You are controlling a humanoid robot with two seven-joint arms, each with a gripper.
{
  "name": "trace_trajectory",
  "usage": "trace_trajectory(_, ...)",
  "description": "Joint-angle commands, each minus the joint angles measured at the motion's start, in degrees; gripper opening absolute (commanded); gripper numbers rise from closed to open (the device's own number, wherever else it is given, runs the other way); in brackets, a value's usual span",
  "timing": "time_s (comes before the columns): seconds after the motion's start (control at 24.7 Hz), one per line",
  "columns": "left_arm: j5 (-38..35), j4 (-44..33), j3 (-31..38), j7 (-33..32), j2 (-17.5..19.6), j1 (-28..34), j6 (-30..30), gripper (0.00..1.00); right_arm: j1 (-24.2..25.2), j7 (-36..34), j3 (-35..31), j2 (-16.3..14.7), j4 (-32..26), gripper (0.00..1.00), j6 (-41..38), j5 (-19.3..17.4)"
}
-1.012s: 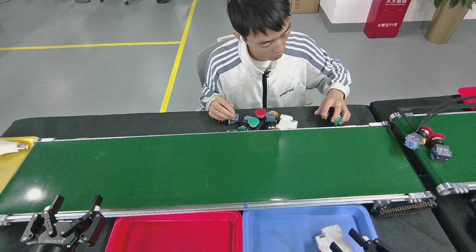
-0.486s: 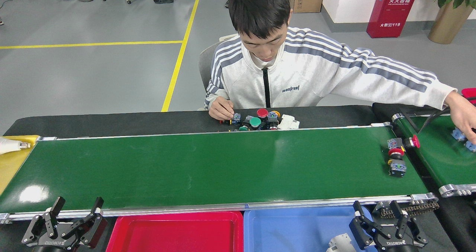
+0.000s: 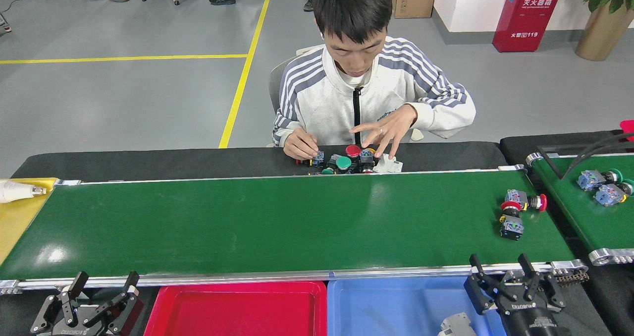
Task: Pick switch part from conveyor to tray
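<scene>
Two red-capped switch parts lie on the conveyor near its right end: one on its side, the other just in front of it. My right gripper hovers open over the belt's near rail, a little in front of them, holding nothing. My left gripper stands open at the lower left, in front of the rail. A red tray and a blue tray sit side by side below the belt. A white part lies in the blue tray.
A person sits behind the belt with both hands over a pile of switch parts. A second green belt at the right carries two green-capped parts. A yellow surface holds a white object at the left end.
The person's arm has drawn back from the right belt to the pile. The two red switch parts have ridden leftwards on the conveyor. My right gripper has risen slightly toward the rail.
</scene>
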Motion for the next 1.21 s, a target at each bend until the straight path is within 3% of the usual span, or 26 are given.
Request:
trace_trajectory(0.0, 0.30, -0.51, 0.11, 0.48, 0.97, -0.33, -0.08, 1.00, -2.64, 0.51, -0.10, -0.41, 1.93, 0.98, 0.57, 0.17)
trace_trajectory(0.2, 0.39, 0.19, 0.02, 0.48, 2.64, -1.03, -0.08, 1.00, -6.94, 1.04, 0.34, -0.50, 7.73, 0.98, 5.40, 0.61)
trace_trajectory(0.49, 0.30, 0.54, -0.15, 0.48, 2.29, -1.12, -0.08, 1.00, -13.62, 4.03, 5.26, -0.50, 15.47, 0.98, 11.47, 0.61)
trace_trajectory(0.53, 0.30, 0.46, -0.15, 0.48, 2.20, -1.12, -0.08, 1.00, -15.03, 4.11, 6.23, -0.50, 17.23, 0.91, 12.52, 0.52)
trace_trajectory(0.57, 0.30, 0.46, -0.15, 0.48, 2.20, -1.12, -0.08, 1.00, -16.17, 4.11, 7.02, -0.59, 18.54, 0.75, 12.87, 0.44)
trace_trajectory(0.65, 0.30, 0.46, -0.15, 0.48, 2.20, -1.12, -0.08, 1.00, -17.05, 4.11, 7.99, -0.94, 19.95, 0.35, 12.70, 0.44)
trace_trajectory(0.69, 0.30, 0.37, -0.15, 0.48, 2.20, -1.12, -0.08, 1.00, -17.05, 4.11, 8.43, -1.38, 20.04, 0.25, 12.61, 0.44)
trace_trajectory(0.81, 0.30, 0.37, -0.06, 0.48, 2.20, -1.21, 0.01, 1.00, -16.79, 4.11, 9.57, -2.00, 19.95, 0.10, 12.26, -0.09)
trace_trajectory(0.97, 3.11, 0.28, -1.29, 0.48, 3.61, -0.42, 0.62, 1.00, -16.52, 3.67, 9.83, -1.91, 17.67, 0.03, 8.74, -0.18)
trace_trajectory(1.05, 4.25, 0.37, -1.56, 0.48, 5.01, -0.16, 0.97, 1.00, -14.68, 3.59, 9.92, -1.65, 13.27, 0.02, 1.36, -0.18)
trace_trajectory(1.17, 4.17, 0.02, -2.52, 0.48, 5.28, 1.16, 4.31, 1.00, -10.02, 3.59, 12.65, -1.65, 5.71, 0.02, -16.22, -0.27)
